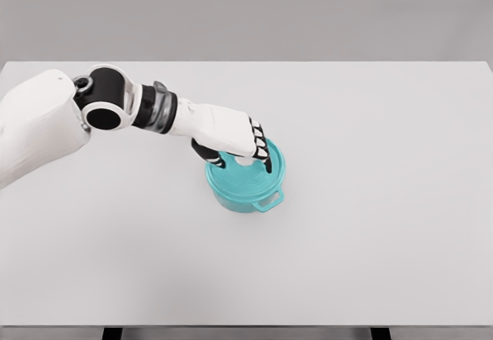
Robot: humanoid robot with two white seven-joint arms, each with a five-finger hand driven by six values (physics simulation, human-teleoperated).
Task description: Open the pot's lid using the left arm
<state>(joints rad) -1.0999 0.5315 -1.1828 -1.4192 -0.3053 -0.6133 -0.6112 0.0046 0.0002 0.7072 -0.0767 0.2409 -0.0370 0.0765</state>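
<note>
One white arm, the robot's left, reaches from the left edge across a pale table to a small teal pot standing near the middle. Its left hand lies over the lid, fingers curled down around a pale knob; whether they truly clamp it cannot be told. A weak hold might slip off the knob, or a sideways pull drag the pot. The palm partly hides the knob, and no right arm shows
</note>
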